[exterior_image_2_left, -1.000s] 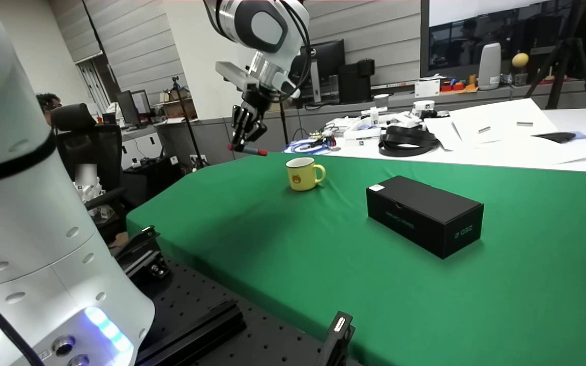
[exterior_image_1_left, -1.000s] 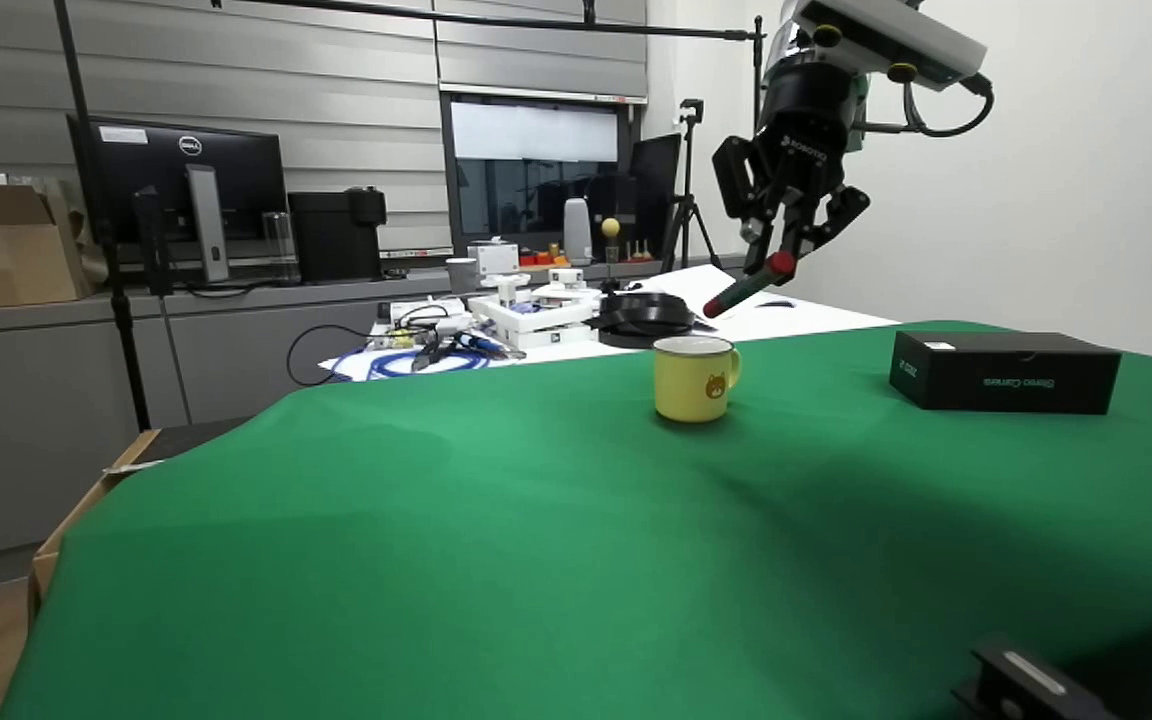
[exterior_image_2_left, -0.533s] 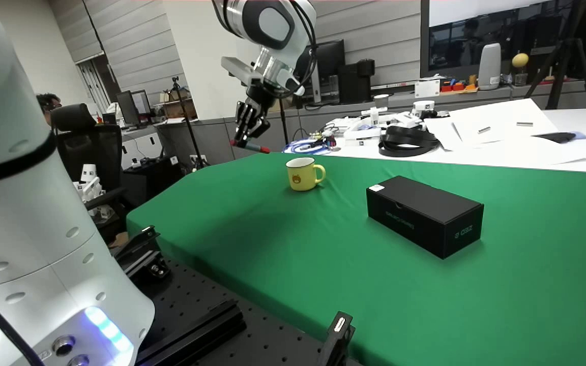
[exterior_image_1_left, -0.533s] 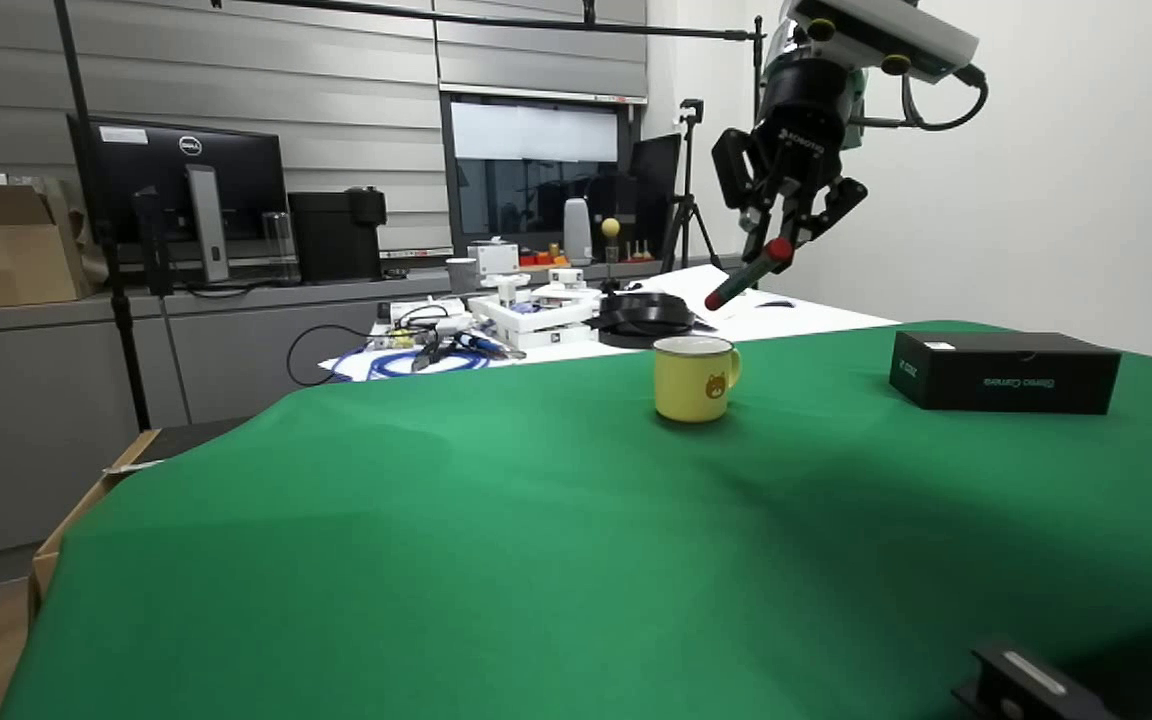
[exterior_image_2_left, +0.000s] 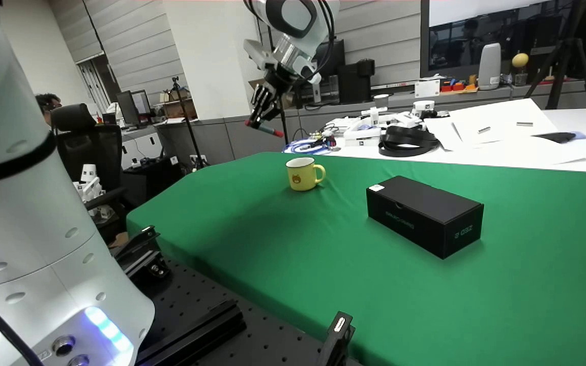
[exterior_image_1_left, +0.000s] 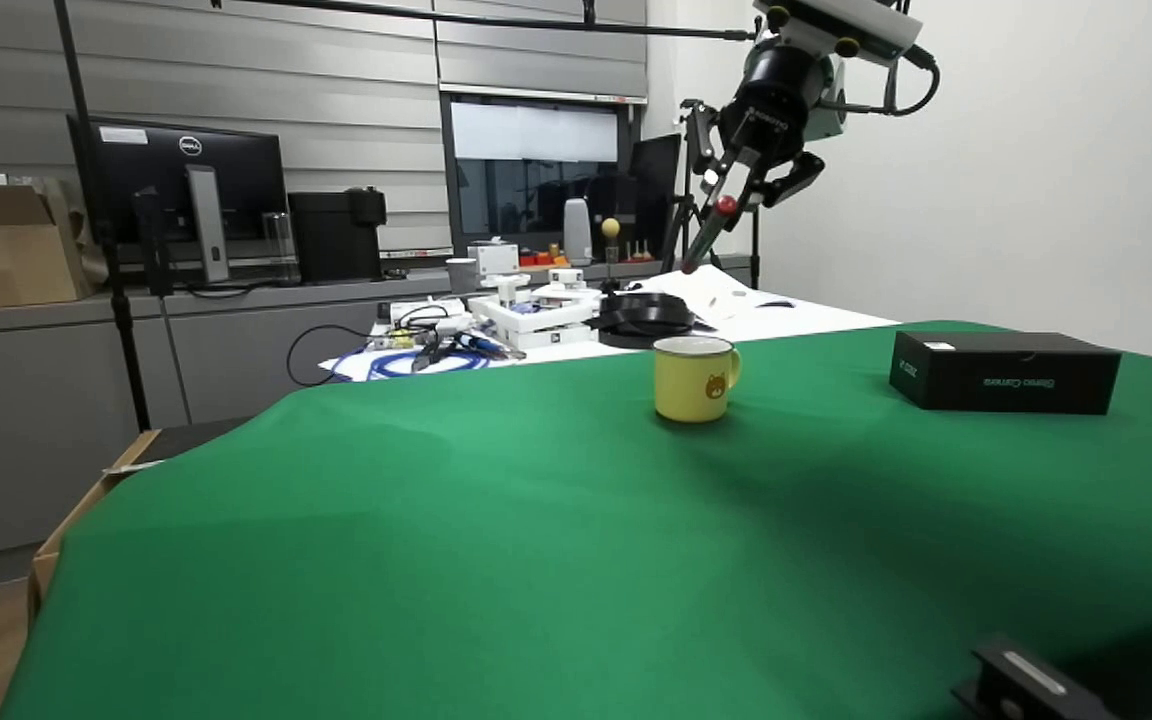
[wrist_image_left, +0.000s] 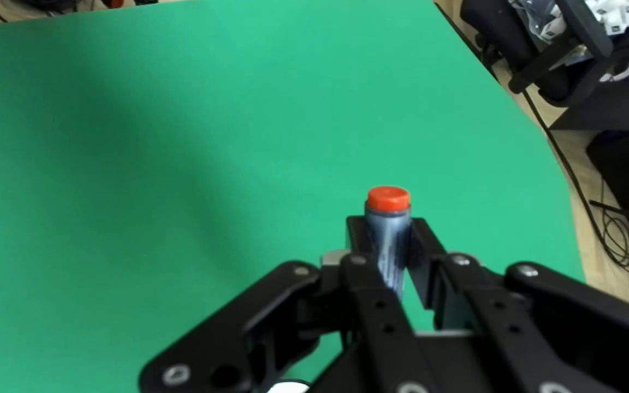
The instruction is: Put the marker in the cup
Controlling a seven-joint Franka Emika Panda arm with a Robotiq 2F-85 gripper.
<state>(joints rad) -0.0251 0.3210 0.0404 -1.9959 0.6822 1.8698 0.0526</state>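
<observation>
My gripper (exterior_image_1_left: pixel 731 196) is shut on the marker, a slim pen with a dark bluish-grey barrel and red ends (exterior_image_1_left: pixel 707 238). It holds the marker (exterior_image_2_left: pixel 267 130) in the air, tilted, higher than the cup and apart from it. In the wrist view the fingertips (wrist_image_left: pixel 389 243) pinch the barrel of the marker (wrist_image_left: pixel 388 226), its red end pointing away. The cup is a yellow mug with a bear mark (exterior_image_1_left: pixel 688 385), upright on the green cloth, its handle showing in both exterior views (exterior_image_2_left: pixel 300 176). In the wrist view only a white sliver of the cup (wrist_image_left: pixel 288 387) shows at the bottom edge.
A black box (exterior_image_1_left: pixel 1006 373) lies on the green cloth (exterior_image_1_left: pixel 496 520), to the right of the cup in both exterior views (exterior_image_2_left: pixel 425 213). A white table with cables and white parts (exterior_image_2_left: pixel 369 129) stands behind. Black metal brackets (exterior_image_2_left: pixel 338 335) stand at the cloth's near edge.
My gripper has risen with the marker, moving left in an exterior view and right in another. The marker now hangs more steeply. The cup and the black box have not moved.
</observation>
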